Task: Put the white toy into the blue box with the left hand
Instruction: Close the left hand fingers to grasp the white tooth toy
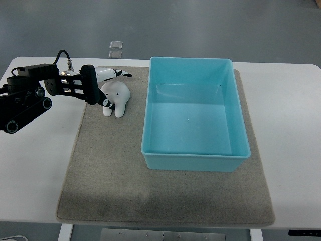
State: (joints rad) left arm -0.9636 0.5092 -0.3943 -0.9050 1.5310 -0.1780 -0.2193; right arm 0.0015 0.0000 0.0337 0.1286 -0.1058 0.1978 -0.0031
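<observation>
On the grey mat [110,170] the white toy [117,98] lies just left of the blue box [194,161]; my left hand [103,85], fingers spread, brackets it; I'd close squarely around its body before lifting.

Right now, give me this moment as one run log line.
left hand: at white toy, grasp unclear | toy: on grey mat, left of blue box | box: empty | right hand: out of view

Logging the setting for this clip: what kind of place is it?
Likely a robotics lab or test room: a white table with a grey mat, bare grey floor, and a staged blue box and white toy.
</observation>
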